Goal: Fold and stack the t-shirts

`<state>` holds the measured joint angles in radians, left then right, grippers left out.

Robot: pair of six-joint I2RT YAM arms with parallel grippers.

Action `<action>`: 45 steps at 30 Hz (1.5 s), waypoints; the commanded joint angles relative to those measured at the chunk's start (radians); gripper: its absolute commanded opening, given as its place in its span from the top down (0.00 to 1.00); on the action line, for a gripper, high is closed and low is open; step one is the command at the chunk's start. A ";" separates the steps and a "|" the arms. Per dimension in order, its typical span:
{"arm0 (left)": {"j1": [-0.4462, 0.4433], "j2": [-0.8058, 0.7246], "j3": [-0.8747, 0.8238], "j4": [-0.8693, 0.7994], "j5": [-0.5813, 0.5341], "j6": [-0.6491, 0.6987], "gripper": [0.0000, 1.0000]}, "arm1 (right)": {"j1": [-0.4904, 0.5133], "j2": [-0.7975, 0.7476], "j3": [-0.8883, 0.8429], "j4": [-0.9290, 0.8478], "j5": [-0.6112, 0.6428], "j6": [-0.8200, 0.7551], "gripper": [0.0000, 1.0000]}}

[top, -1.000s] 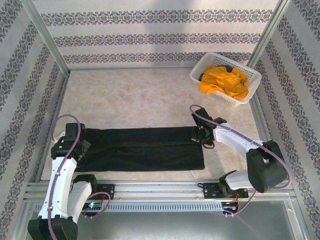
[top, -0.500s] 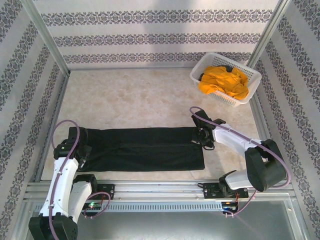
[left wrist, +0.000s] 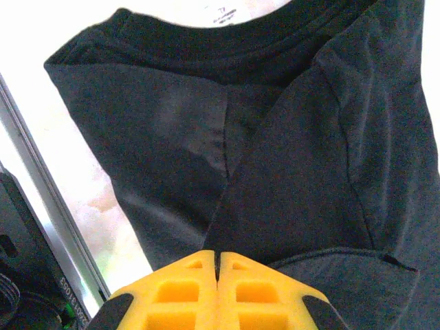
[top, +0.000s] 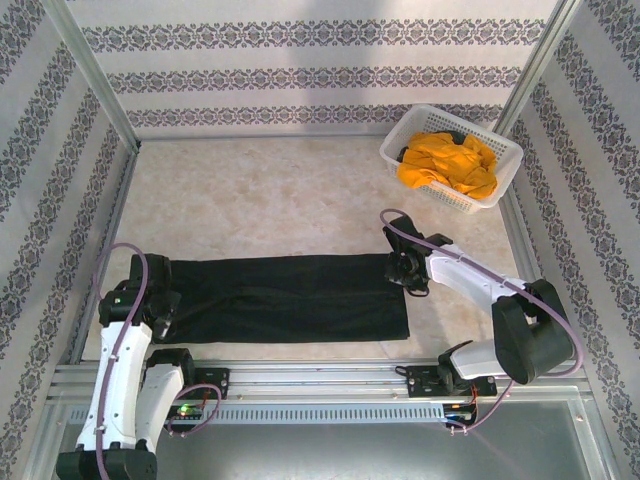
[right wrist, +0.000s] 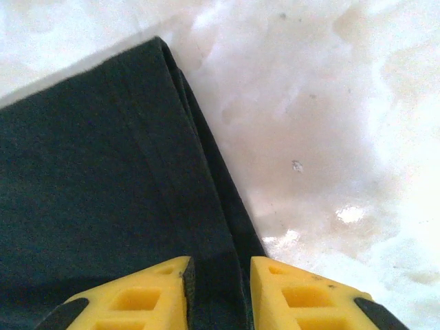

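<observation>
The black t-shirt (top: 290, 298) lies flat at lower centre, folded into a long horizontal band. The orange-yellow t-shirt (top: 448, 163) lies crumpled in the white basket (top: 508, 178), upper right.

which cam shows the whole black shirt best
Top external: the black t-shirt lies there end to end, folded into a long strip. Left wrist gives its collar end close up; right wrist, a folded edge.

The collar label (left wrist: 221, 9) on the black t-shirt (left wrist: 275, 137) is too small to read.

Black t-shirt (top: 290, 298); orange-yellow t-shirt (top: 448, 165)
</observation>
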<state>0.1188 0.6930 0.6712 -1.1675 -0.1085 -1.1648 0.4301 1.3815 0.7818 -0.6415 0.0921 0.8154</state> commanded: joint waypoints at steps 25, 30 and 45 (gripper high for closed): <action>-0.002 0.192 -0.010 0.165 0.033 0.132 0.61 | 0.122 0.108 0.092 0.073 -0.056 0.152 0.72; -0.003 0.227 0.114 0.164 0.030 0.185 0.62 | 0.126 0.145 0.092 0.120 -0.092 0.203 0.76; -0.001 0.811 0.140 0.602 0.304 0.226 0.71 | 0.058 0.438 0.276 -0.020 -0.060 0.222 0.80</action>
<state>0.1188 1.4513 0.8238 -0.6662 0.1112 -0.9722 0.5190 1.7584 1.0328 -0.5735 0.0063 1.0267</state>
